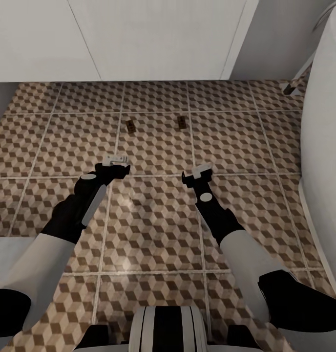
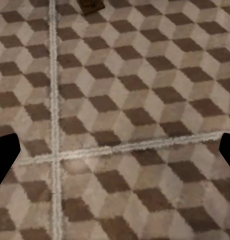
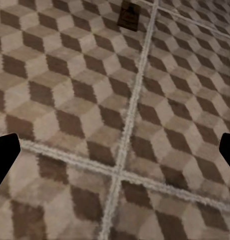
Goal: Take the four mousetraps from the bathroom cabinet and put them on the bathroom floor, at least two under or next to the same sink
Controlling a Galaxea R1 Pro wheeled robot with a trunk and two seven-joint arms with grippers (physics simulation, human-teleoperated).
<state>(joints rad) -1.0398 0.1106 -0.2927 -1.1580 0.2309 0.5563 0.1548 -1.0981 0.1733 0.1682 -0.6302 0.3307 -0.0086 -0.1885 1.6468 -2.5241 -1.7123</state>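
We hover both claws, left (image 1: 116,160) and right (image 1: 201,171), spread and empty, above the bathroom floor (image 1: 153,230); two mousetraps (image 1: 131,126) (image 1: 181,122) lie beyond them, near the white unit (image 1: 138,39), likely the sink's base.

Bathroom, simulated render. Bathroom floor (image 1: 153,230) of cube-patterned brown-and-beige tiles with pale grout. White drawer unit (image 1: 138,39) across top of frame; curved white bathtub (image 1: 324,161) wall along right edge.
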